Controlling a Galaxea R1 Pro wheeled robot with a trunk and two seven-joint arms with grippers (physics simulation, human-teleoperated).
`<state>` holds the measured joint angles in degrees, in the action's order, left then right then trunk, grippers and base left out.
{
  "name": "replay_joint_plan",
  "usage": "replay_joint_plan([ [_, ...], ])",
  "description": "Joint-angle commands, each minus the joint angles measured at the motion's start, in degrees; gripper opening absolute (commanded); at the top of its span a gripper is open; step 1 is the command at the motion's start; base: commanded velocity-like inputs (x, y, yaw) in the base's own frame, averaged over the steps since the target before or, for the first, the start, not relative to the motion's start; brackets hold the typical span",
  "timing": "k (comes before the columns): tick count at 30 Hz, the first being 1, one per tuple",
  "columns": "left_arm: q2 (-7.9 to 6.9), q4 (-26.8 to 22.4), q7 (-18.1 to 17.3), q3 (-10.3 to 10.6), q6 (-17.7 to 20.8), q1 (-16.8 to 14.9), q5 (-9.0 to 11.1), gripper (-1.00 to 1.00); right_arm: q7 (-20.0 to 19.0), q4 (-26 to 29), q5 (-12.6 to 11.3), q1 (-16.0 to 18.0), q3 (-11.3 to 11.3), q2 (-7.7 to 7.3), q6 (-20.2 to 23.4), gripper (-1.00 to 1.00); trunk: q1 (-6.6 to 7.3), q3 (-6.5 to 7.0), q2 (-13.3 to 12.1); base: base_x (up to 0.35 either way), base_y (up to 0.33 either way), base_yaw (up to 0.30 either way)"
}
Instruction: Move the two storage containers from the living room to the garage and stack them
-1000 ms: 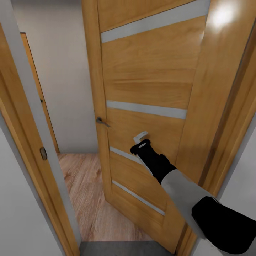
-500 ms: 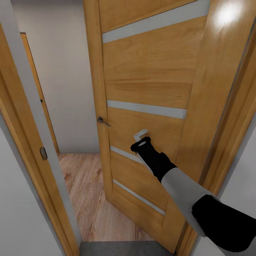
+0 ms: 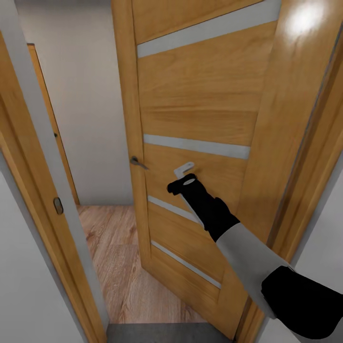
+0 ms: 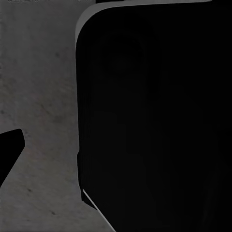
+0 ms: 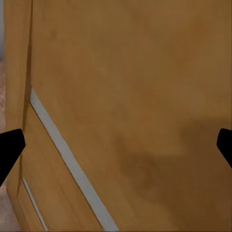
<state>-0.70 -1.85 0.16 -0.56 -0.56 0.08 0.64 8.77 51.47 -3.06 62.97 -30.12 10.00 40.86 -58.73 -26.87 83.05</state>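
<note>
Head view: the right gripper [image 3: 183, 170] is held, jaws spread apart, in front of a half-open wooden door [image 3: 200, 114] with plank floor [image 3: 119, 257] beyond, the left jaws cannot be judged, and the containers, not to be seen, are judged still unfetched.

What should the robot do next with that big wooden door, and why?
Probably push the door a little wider with the right gripper, then roll through. Its open fingers are just short of the wooden panel, not around the handle. The door stands only partly open, and the gap showing the wood floor beyond looks narrow for the robot to pass.
</note>
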Motion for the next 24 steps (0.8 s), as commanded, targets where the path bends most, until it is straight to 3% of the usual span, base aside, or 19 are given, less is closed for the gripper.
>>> replay_joint_plan([
  [1, 0.00, -0.1, 0.0, 0.0, -0.1, 0.0, 0.1, 1.00, 0.5, -0.1, -0.9, 0.1, -0.1, 0.00, 0.2, 1.00, 0.00, -0.06, 0.0, 0.000, 0.000, 0.000],
  [9, 0.00, -0.1, 0.0, -0.1, -0.1, 0.0, 0.1, 1.00, 0.6, -0.3, -1.8, 0.1, -0.1, 0.00, 0.1, 1.00, 0.00, -0.06, 0.0, 0.000, 0.000, 0.000],
  [14, -0.17, -1.4, 0.0, -0.2, -0.1, 0.0, 0.0, 1.00, -0.6, -1.9, -3.6, -1.0, -1.7, 0.00, 0.6, 1.00, 0.00, -0.06, 0.0, 0.000, 0.000, 0.000],
  [24, -0.18, -2.4, 0.1, -0.3, -0.1, 0.0, 0.0, 1.00, -0.9, -1.5, -6.5, -3.4, -2.0, 0.00, 2.1, 1.00, 0.00, -0.06, 0.0, 0.000, 0.000, 0.000],
])
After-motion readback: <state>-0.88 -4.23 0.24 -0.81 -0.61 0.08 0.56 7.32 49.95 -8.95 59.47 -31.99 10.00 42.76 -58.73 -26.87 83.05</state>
